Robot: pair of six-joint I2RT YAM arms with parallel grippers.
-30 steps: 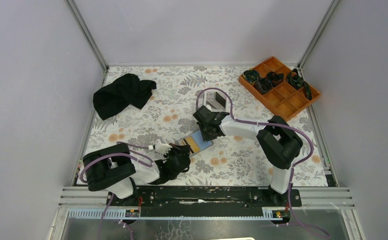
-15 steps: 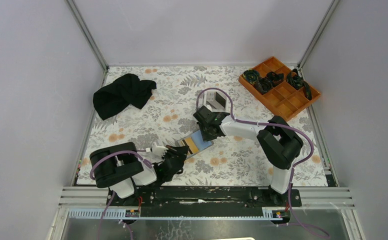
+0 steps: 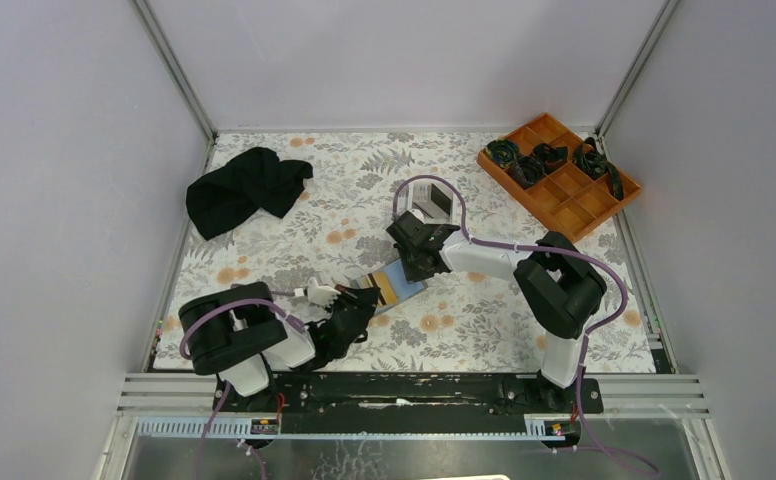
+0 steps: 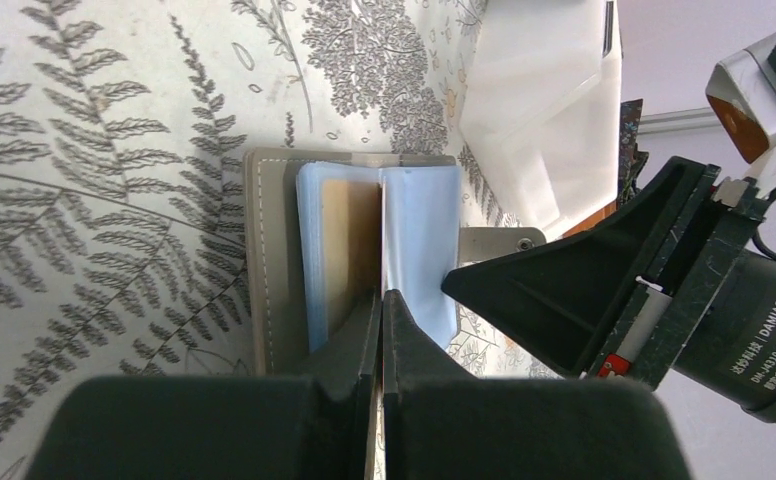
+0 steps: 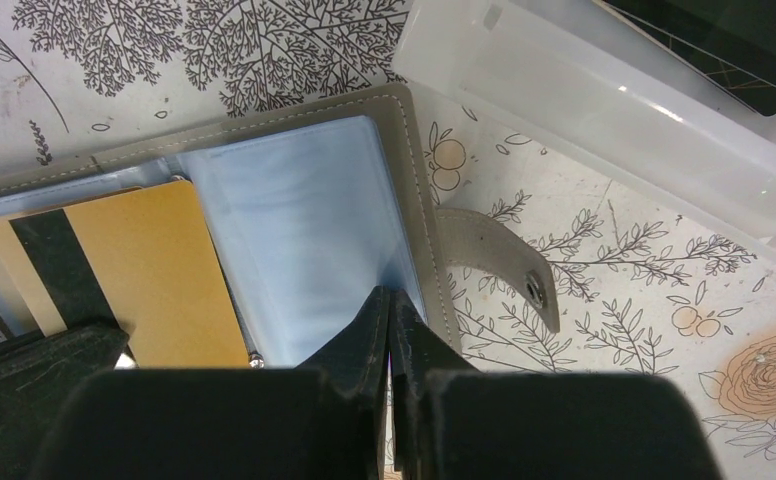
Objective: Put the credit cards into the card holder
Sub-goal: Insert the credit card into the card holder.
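One grey card holder (image 5: 294, 215), open flat, pale-blue sleeves, orange-gold card (image 5: 169, 265) inside; L tool (image 4: 381, 312) & R tool (image 5: 391, 308) pressed together.

I've got my left gripper (image 4: 381, 302) pinched closed at the fold of the open card holder (image 4: 419, 240), gold card (image 4: 349, 240) tucked in a sleeve.

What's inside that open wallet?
An orange-gold card with a black stripe, tucked in pale blue sleeves. The right gripper covers the near edge; whether more cards lie beneath cannot be seen.
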